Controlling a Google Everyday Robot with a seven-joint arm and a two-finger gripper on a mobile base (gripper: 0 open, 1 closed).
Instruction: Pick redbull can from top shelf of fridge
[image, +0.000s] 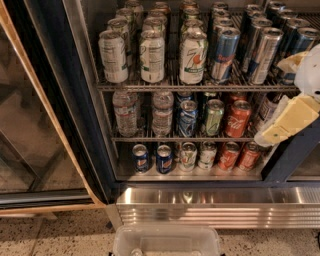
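The fridge (215, 205) stands open in front of me. Its top shelf (165, 88), a wire rack, holds rows of tall cans. Several redbull cans stand in rows on its right half; the front ones are at the rail (225, 54), (263, 55). My gripper (282, 92) is at the right edge, just in front of the rightmost redbull cans (300, 42). It touches none of them. Its cream fingers (287, 121) are spread apart and empty. The arm hides part of the shelves' right end.
A white-green 7up can (192, 57) and white cans (113, 56) fill the top shelf's left. The middle rack holds water bottles (125, 112) and cans, a Coca-Cola can (237, 119) among them. Short cans (164, 159) line the bottom rack. The glass door (30, 125) is swung open to the left. A clear plastic bin (167, 241) lies below.
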